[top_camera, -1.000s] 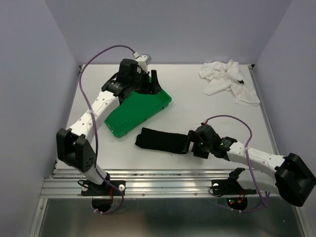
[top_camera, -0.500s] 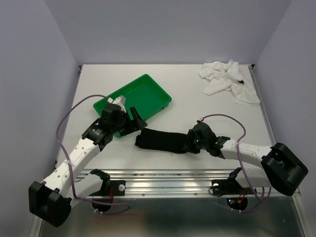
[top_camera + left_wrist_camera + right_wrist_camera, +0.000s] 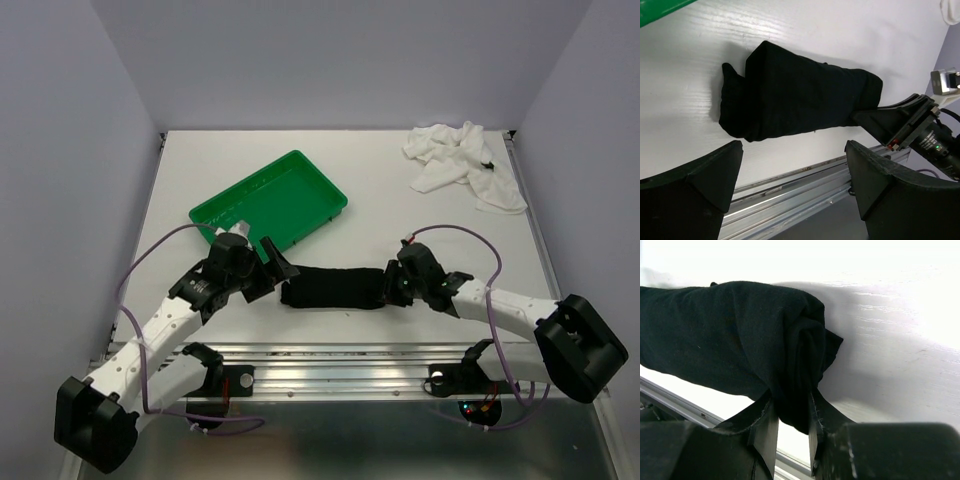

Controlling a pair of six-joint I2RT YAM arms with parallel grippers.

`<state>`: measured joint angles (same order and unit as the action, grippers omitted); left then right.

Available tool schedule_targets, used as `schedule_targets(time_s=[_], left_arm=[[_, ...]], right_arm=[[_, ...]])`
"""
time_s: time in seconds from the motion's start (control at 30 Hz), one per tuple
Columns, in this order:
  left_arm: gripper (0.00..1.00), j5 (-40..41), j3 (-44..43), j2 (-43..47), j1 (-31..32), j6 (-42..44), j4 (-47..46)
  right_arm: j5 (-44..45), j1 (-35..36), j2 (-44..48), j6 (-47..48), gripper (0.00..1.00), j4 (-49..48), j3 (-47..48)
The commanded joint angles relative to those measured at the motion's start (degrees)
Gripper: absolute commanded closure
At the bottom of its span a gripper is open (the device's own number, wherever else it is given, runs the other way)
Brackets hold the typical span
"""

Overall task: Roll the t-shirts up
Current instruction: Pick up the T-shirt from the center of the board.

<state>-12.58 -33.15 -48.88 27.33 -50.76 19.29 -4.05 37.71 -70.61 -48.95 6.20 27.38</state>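
**One shirt rolled, one to go**

The left end effector (image 3: 272, 268) hangs with its fingers spread wide, just beside the left end of the plain black cloth t-shirt (image 3: 333, 288). That shirt lies as a tight roll on the white worktop (image 3: 380, 200), near the front edge. The right end effector (image 3: 388, 290) pinches the roll's right end. The plain white cloth t-shirt (image 3: 463, 165) sits crumpled in the far right corner, unrolled, so I'd call the job about half done. I can't read any writing or labels.

rolled t-shirt (image 3: 332, 288) at table (image 3: 400, 225) front, left gripper (image 3: 277, 262) off its left end, right gripper (image 3: 388, 288) on right end, tray (image 3: 270, 200) behind-left, crumpled t-shirt (image 3: 462, 160) back right
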Motion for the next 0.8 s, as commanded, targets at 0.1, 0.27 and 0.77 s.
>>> schedule_targets(time_s=[0.1, 0.27, 0.77], left_arm=[[0.01, 1.77, 2.12, -4.81, 0.79, -2.15, 0.49], [0.01, 0.80, 2.30, -9.65, 1.50, 0.83, -1.71], [0.05, -2.80, 2.21, -22.83, 3.69, 5.94, -8.39]], right_arm=[[0.45, -0.54, -0.58, 3.95, 0.92, 5.23, 2.51], [0.01, -0.54, -1.90, 4.65, 0.92, 5.23, 3.65], [-0.87, -0.54, -3.57, 5.18, 0.92, 5.23, 4.35]])
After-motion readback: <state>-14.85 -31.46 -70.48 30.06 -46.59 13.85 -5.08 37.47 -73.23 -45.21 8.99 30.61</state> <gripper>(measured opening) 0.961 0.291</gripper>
